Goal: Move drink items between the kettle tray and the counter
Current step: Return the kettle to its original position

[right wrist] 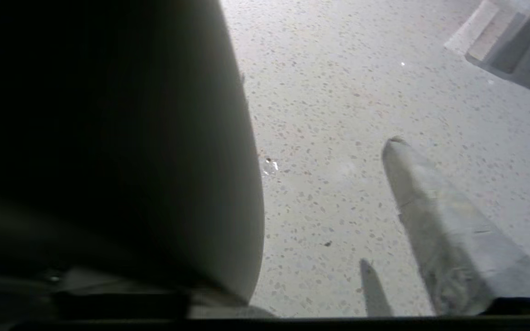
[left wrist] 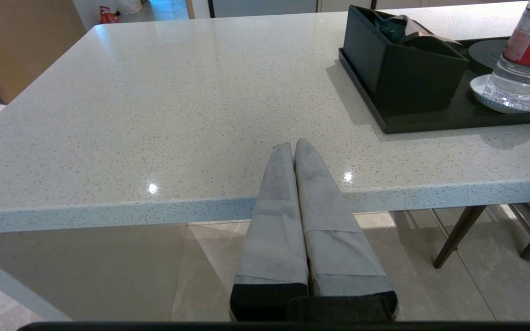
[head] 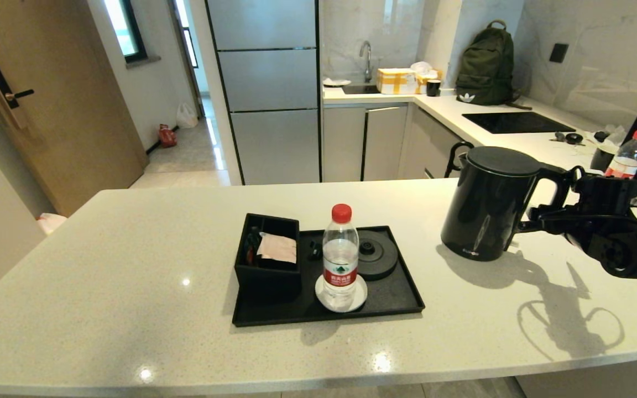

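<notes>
The black kettle (head: 487, 204) stands on the cream counter (head: 130, 276), right of the black tray (head: 401, 298). My right gripper (head: 553, 199) is open, its fingers on either side of the kettle's loop handle. In the right wrist view the kettle (right wrist: 108, 138) fills one side, one grey finger (right wrist: 430, 207) shows well apart from it, and the other finger is hidden. The water bottle (head: 340, 254) with red cap stands upright on the white coaster (head: 360, 298) in the tray. The round kettle base (head: 376, 254) is bare. My left gripper (left wrist: 294, 145) is shut and empty at the counter's near edge.
A black sachet box (head: 269, 265) fills the tray's left end. A second red-capped bottle (head: 628, 155) and a laptop stand at the far right behind my right arm. Chair legs (left wrist: 458, 234) stand under the counter.
</notes>
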You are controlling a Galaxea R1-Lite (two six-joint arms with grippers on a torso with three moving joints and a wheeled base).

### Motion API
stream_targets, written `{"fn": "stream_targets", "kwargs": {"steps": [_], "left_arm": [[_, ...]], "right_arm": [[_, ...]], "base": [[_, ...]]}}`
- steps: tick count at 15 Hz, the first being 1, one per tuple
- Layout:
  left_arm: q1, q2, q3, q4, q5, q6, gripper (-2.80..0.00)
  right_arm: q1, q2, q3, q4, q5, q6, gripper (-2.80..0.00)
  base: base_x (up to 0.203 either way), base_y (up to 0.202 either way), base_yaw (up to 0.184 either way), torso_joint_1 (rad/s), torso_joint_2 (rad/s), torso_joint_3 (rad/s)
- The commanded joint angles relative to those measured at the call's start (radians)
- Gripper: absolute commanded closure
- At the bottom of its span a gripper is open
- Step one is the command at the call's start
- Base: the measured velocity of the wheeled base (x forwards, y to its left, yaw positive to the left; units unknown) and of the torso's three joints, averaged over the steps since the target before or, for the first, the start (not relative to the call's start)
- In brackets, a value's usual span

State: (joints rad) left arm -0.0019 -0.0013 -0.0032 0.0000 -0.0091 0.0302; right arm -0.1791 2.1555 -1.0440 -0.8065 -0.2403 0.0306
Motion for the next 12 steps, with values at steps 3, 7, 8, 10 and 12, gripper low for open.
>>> {"fn": "stream_targets", "kwargs": {"steps": [3, 7, 8, 10, 12], "left_arm": [[0.0, 0.001, 0.0, 0.0, 0.0, 0.0, 0.0], [0.0, 0.001, 0.0, 0.0, 0.0, 0.0, 0.0], [0.0, 0.001, 0.0, 0.0, 0.0, 0.0, 0.0], [0.0, 0.001, 0.0, 0.0, 0.0, 0.0, 0.0], [0.0, 0.001, 0.0, 0.0, 0.0, 0.0, 0.0]], "right_arm": [[-0.005, 0.011, -0.013, -0.01, 0.022, -0.001, 0.0], [-0.004, 0.001, -0.001, -0.018, 0.063, -0.006, 0.0], [-0.003, -0.003, 0.002, -0.019, 0.072, -0.008, 0.0], [-0.003, -0.008, 0.009, -0.017, 0.085, -0.008, 0.0], [-0.003, -0.01, 0.014, -0.019, 0.085, -0.008, 0.0]], "base": [[0.0, 0.0, 0.0, 0.0, 0.0, 0.0], [0.0, 0.0, 0.0, 0.0, 0.0, 0.0], [0.0, 0.0, 0.0, 0.0, 0.0, 0.0], [0.0, 0.0, 0.0, 0.0, 0.0, 0.0], [0.0, 0.0, 0.0, 0.0, 0.0, 0.0]]}}
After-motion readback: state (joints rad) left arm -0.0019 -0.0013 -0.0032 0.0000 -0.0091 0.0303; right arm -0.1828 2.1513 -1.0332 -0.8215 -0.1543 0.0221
